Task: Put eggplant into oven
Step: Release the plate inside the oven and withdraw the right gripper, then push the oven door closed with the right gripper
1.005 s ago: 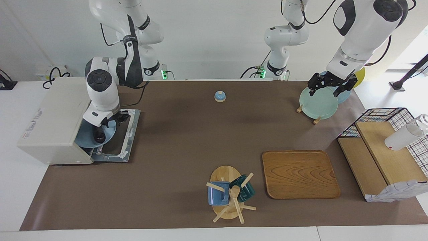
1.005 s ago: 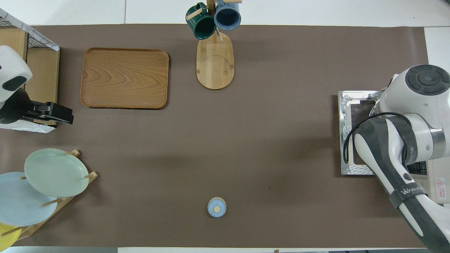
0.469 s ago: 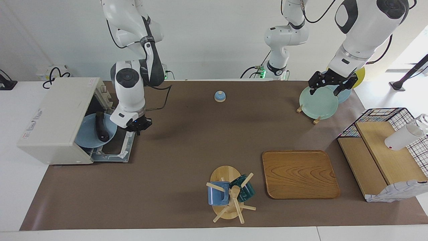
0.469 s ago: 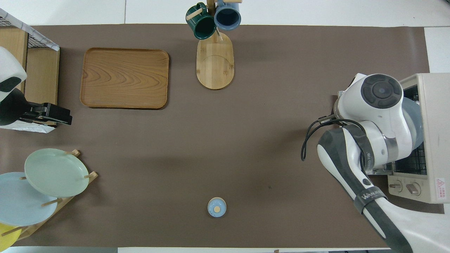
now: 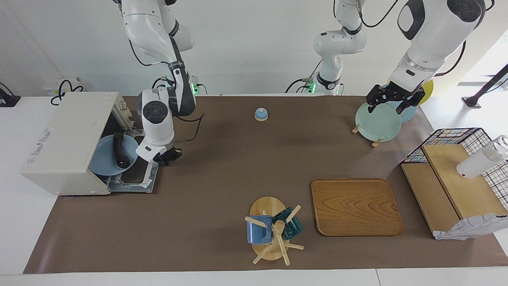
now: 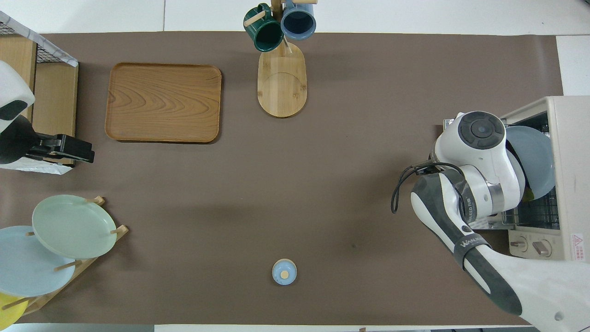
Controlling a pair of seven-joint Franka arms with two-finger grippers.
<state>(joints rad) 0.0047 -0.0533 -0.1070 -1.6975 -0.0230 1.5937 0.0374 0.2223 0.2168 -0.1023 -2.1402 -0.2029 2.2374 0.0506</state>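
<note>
The dark eggplant (image 5: 118, 149) lies on a blue plate (image 5: 102, 162) that sits in the mouth of the cream-white oven (image 5: 63, 135) at the right arm's end of the table. The oven's door (image 5: 139, 174) is dropped open. My right gripper (image 5: 166, 155) hangs empty over the outer edge of that door, apart from the plate. In the overhead view the right arm hides the eggplant; the plate (image 6: 537, 157) and the oven (image 6: 571, 175) show. My left gripper (image 5: 391, 106) waits open and raised over the plate rack; it also shows in the overhead view (image 6: 87, 154).
A rack of plates (image 5: 377, 123) stands at the left arm's end, with a wire shelf (image 5: 456, 178) and a white bottle (image 5: 478, 162) beside it. A wooden tray (image 5: 356, 206), a mug tree (image 5: 274, 232) and a small blue bell (image 5: 260, 114) stand on the brown mat.
My right gripper has let go of the eggplant and drawn back out of the oven to the door's outer edge. The plate with the eggplant stays in the oven. The left arm barely moved.
</note>
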